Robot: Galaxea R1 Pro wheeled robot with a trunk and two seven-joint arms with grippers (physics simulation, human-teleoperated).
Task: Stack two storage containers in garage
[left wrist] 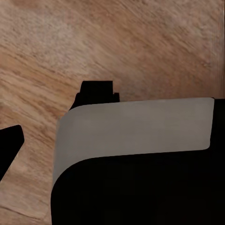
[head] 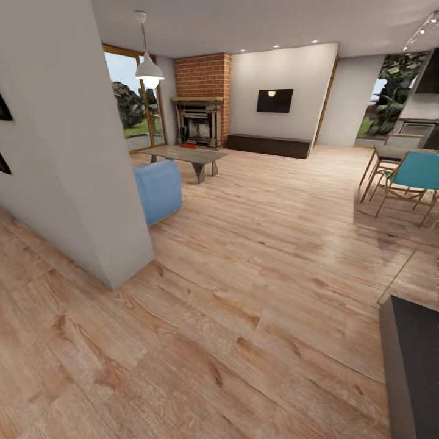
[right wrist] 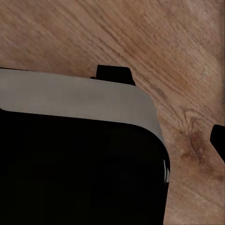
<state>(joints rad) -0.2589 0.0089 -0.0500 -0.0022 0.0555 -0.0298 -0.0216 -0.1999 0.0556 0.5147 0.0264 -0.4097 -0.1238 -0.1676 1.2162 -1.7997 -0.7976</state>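
Where the white wall corner [head: 116, 268] ends, open wood-plank floor [head: 256, 292] (wide, unobstructed).

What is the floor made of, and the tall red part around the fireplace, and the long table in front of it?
The floor looks like light wood planks: grain, knots and board seams show, with a soft matte sheen. The fireplace wall looks like red brick, with pale mortar lines between small blocks. The low table looks like grey, dull-finished wood, though stone or concrete is possible from this far away.
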